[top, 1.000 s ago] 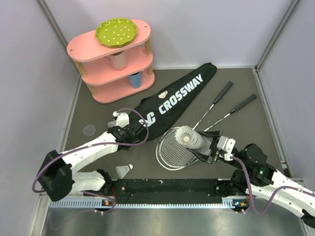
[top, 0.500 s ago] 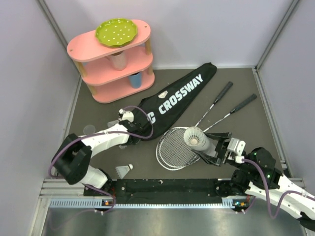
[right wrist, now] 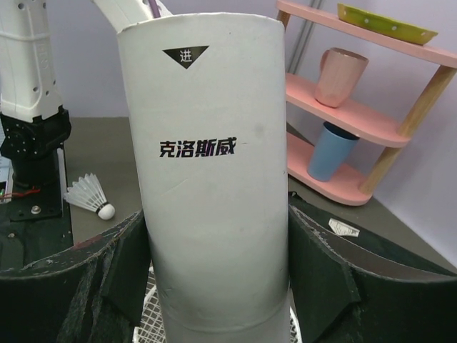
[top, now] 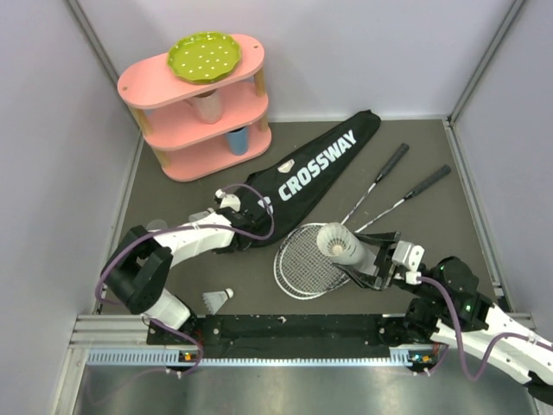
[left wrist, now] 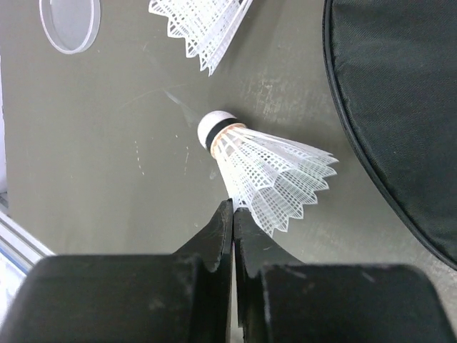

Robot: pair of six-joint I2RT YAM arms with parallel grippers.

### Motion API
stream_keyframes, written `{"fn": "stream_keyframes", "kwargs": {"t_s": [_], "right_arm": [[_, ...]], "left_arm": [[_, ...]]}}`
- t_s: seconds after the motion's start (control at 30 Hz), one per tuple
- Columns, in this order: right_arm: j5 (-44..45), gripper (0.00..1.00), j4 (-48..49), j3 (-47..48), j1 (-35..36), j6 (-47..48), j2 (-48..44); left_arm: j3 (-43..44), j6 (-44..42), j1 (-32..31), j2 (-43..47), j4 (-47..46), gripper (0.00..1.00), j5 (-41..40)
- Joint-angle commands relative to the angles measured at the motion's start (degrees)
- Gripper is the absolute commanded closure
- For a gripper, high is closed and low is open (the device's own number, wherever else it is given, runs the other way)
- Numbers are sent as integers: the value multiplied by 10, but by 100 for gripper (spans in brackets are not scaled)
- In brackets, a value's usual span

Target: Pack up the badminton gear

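Shuttlecocks came first: a lone shuttlecock (top: 218, 298) lay on the tabletop (top: 449, 220) close to the left arm's base. On my right, the right gripper (right wrist: 216, 236) was clamped around the white tube (right wrist: 207, 107), one finger on each side. In the top view it held the tube over the overlapping heads of the two rackets (top: 298, 259), whose black handles pointed away to the far right.

Further out on the left, the left gripper (left wrist: 233, 207) was closed with its fingers pressed together. Its tips sat right at the skirt rim of a second shuttlecock (left wrist: 264, 171) lying on its side, and I could not tell whether a feather was pinched. Just beyond lay a third shuttlecock (left wrist: 203, 21) and a clear round disc (left wrist: 69, 25). The black CROSSWAY bag (top: 311, 169) lay flat beside them, running diagonally toward the far wall. Farthest off stood the pink shelf (top: 186, 86), with the green plate (top: 203, 54) on top and a pink cup (right wrist: 339, 75) and a blue cup (right wrist: 330, 150) on the lower tiers.
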State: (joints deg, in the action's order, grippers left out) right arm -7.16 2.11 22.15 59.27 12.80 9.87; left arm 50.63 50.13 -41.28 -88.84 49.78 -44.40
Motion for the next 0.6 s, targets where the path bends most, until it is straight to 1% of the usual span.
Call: {"fn": "stream_keyframes", "kwargs": {"t_s": [0.0, 0.07, 0.13, 0.17, 0.2, 0.23, 0.27, 0.3, 0.33, 0.4, 0.43, 0.57], "right_arm": [[14, 79, 17, 22, 6, -2, 16], [22, 79, 11, 23, 6, -1, 26], [29, 80, 7, 23, 6, 2, 41], [33, 80, 6, 24, 5, 6, 49], [34, 80, 2, 28, 6, 7, 58], [35, 80, 1, 31, 6, 10, 76], [36, 80, 0, 33, 6, 15, 87], [37, 80, 1, 39, 6, 18, 97], [38, 80, 3, 41, 6, 21, 109], [38, 80, 7, 47, 6, 28, 143], [35, 80, 14, 48, 6, 29, 153], [27, 81, 25, 54, 6, 54, 221]], "left_arm": [[1, -13, -2, 62, -12, 100, 12], [1, -44, -5, 108, -22, 100, 39], [4, -75, -6, 145, -57, 100, 118], [5, -103, -6, 187, -72, 100, 149], [6, -119, -6, 209, -92, 100, 221], [7, -132, -6, 230, -125, 100, 256], [8, -153, -5, 268, -142, 100, 283], [10, -162, -5, 287, -156, 100, 315], [14, -169, -5, 303, -175, 100, 370], [26, -180, -5, 350, -187, 100, 412], [31, -185, -4, 365, -193, 100, 458], [61, -218, -3, 444, -204, 100, 535]]}}
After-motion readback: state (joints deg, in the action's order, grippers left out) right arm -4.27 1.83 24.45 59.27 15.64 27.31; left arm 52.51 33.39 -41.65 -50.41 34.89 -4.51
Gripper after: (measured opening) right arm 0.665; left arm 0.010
